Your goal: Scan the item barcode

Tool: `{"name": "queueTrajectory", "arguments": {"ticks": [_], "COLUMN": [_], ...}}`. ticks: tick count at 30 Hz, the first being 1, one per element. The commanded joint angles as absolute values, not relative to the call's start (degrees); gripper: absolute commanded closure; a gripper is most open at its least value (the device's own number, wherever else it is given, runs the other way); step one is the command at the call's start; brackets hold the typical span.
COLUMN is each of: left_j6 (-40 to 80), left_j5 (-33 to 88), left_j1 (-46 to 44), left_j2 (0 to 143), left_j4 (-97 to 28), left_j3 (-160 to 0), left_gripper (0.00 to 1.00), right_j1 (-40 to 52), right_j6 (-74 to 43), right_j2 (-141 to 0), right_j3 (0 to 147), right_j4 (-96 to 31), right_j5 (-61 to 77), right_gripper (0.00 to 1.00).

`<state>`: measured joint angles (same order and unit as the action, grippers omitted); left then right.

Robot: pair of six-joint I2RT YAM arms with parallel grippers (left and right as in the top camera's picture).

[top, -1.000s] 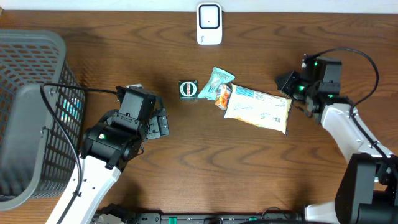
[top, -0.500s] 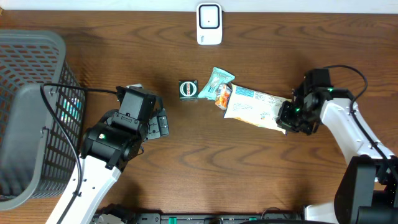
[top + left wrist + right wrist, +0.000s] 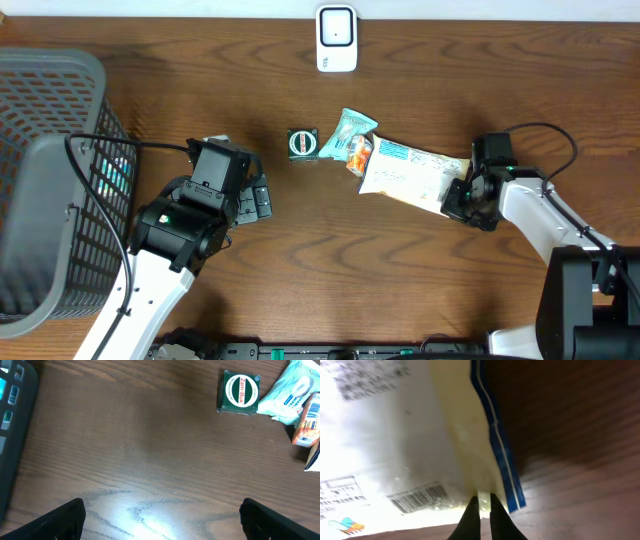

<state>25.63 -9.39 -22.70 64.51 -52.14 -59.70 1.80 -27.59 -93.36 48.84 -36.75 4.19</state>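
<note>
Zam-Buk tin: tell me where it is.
Overhead, the Zam-Buk tin sits mid-table, just left of the teal packet, below the white scanner.

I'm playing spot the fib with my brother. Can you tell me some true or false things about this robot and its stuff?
1. The right gripper is at the edge of the white packet. True.
2. The left gripper is holding the green tin. False: it is open and holds nothing, and the tin lies apart from it.
3. The white scanner stands alone, away from the items. True.
4. The grey basket is on the right gripper's side. False: it is on the left gripper's side.
5. A barcode shows on the white packet. True.
</note>
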Motion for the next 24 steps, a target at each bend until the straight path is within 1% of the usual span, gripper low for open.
{"name": "queueTrajectory", "arguments": {"ticks": [1, 6, 14, 17, 19, 24], "left_j6": [25.5, 25.5, 25.5, 25.5, 25.5, 25.5], "left_j5": [-10.3, -10.3, -10.3, -10.3, -10.3, -10.3], "left_j1": [-22.5, -22.5, -22.5, -22.5, -22.5, -22.5], "left_j2": [64.7, 64.7, 64.7, 64.7, 64.7, 64.7], "left_j4": [-52.3, -52.3, -52.3, -52.3, -52.3, -52.3], "left_j3": [-59.9, -59.9, -59.9, -59.9, -59.9, -59.9], "left_gripper": [0.02, 0.02, 0.03, 0.02, 0.02, 0.02], "right_j1": [2.3, 2.3, 0.9, -0.6, -1.2, -1.1], "right_j6": [-28.7, -28.7, -29.7, -30.8, -30.8, -26.8], "right_j2": [-93.4, -93.4, -93.4, -93.4, -93.4, -93.4], "right_j3": [48.4, 48.4, 49.5, 53.4, 56.5, 62.7], "right_j4": [-34.7, -27.8, -9.2, -10.7, -14.0, -29.9], "right_j5": [3.4, 3.2, 3.4, 7.7, 10.8, 13.7], "right_gripper": [0.96, 0.93, 0.87, 0.88, 0.9, 0.94]}}
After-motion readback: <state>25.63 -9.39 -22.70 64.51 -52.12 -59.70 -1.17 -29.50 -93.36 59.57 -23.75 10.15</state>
